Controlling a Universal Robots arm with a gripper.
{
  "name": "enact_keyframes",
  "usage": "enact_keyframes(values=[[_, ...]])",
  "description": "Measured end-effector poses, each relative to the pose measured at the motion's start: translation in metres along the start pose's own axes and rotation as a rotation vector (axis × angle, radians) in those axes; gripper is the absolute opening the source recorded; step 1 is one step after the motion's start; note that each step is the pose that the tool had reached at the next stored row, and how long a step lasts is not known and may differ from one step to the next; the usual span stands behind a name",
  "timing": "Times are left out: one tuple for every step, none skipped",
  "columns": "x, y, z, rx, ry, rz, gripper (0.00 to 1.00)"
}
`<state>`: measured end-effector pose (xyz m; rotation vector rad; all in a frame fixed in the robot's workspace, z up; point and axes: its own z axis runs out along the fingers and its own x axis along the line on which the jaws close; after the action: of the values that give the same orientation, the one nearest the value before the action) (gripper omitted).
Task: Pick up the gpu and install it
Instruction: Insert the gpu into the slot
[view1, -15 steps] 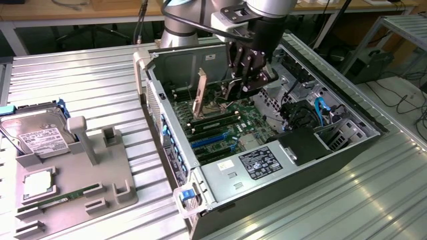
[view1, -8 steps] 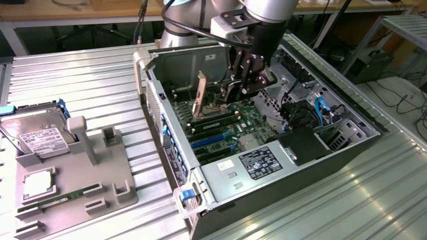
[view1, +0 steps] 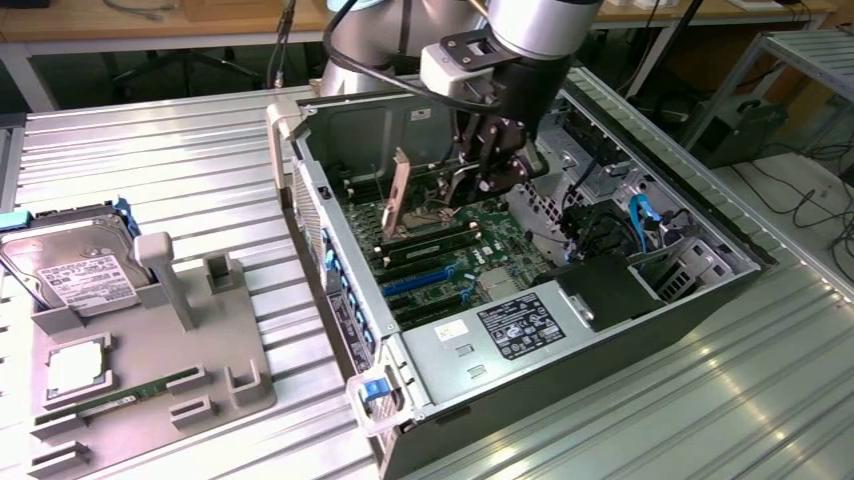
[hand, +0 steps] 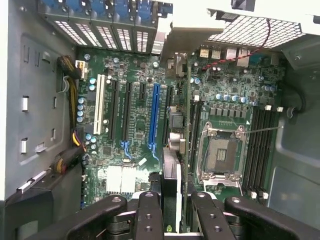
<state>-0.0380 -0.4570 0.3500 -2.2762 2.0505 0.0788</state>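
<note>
My gripper (hand: 175, 212) is inside the open computer case (view1: 340, 250), shut on the gpu (hand: 172, 175). The wrist view shows the gpu edge-on, as a thin dark card running away from my fingers (hand: 150, 210). Its pale metal bracket (hand: 192, 27) is at the far end by the case's rear wall. The card hangs just above the green motherboard (hand: 130, 125), over the black slot beside the long blue slot (hand: 154, 115). In the exterior view my gripper (view1: 487, 180) is low over the board, and the bracket (view1: 396, 195) stands upright towards the exterior view's left.
A grey fixture (view1: 227, 370) on the exterior view's left holds a hard drive (view1: 67, 265), a CPU (view1: 78, 365) and a green RAM stick (view1: 120, 395). The case also holds the empty CPU socket (hand: 220, 152), the power supply (view1: 527, 325) and blue cables (view1: 638, 215).
</note>
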Motion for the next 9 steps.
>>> enact_keyframes(values=[[0.0007,0.0001,0.0014,0.0006,-0.0054,0.0,0.27],[0.001,0.0001,0.0021,0.0008,-0.0076,0.0,0.27],[0.0013,0.0002,0.0028,0.001,-0.0096,0.0,0.27],[0.0015,0.0002,0.0035,0.0011,-0.0112,0.0,0.27],[0.0019,0.0003,0.0044,0.0014,-0.0135,0.0,0.27],[0.0022,0.0003,0.0052,0.0016,-0.0158,0.0,0.27],[0.0023,0.0004,0.006,0.0019,-0.0175,0.0,0.27],[0.0024,0.0004,0.0069,0.002,-0.0183,0.0,0.27],[0.0026,0.0004,0.0078,0.0019,-0.0188,0.0,0.27]])
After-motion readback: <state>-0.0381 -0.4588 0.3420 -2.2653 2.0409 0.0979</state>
